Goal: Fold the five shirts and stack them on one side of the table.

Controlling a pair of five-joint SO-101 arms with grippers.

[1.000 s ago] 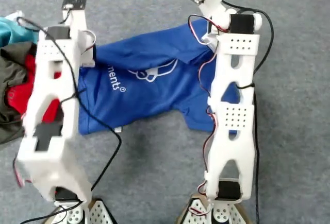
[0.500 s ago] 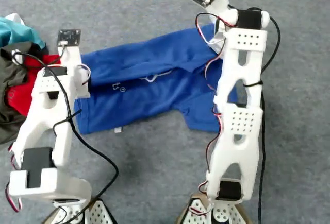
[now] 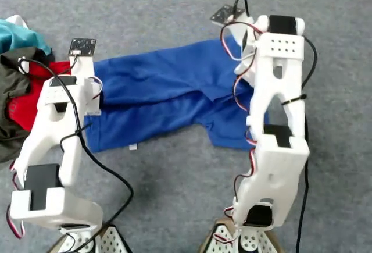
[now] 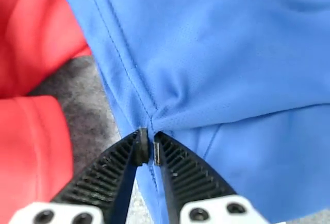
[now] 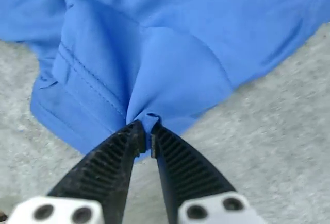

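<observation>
**Far edge carried over, both pinches holding**

Since a second ago both arms have drawn back toward me and brought the far half of the blue shirt (image 3: 168, 99) over its near half. The right arm has pulled back the most.

High view: the shirt lies doubled lengthwise across the middle of the grey table (image 3: 174, 195), with one arm over each end. A pile (image 3: 17, 90) of red, dark and teal shirts sits at the left edge, touching the blue one. I see open carpet on my near side and out past the right arm (image 3: 279, 119).

Left wrist view: the left gripper (image 4: 148, 149) is clamped on a hem crease of the blue shirt. The red shirt (image 4: 31, 38) is just beside it, so I judge a snag is possible there.

Right wrist view: the right gripper (image 5: 146, 131) is closed on a small bunch of blue cloth at the edge, with bare table beyond.

I judge the fabric light, limp and thin. It will sag between the pinches and drag on the carpet. Stitched hems give the surest bite.
</observation>
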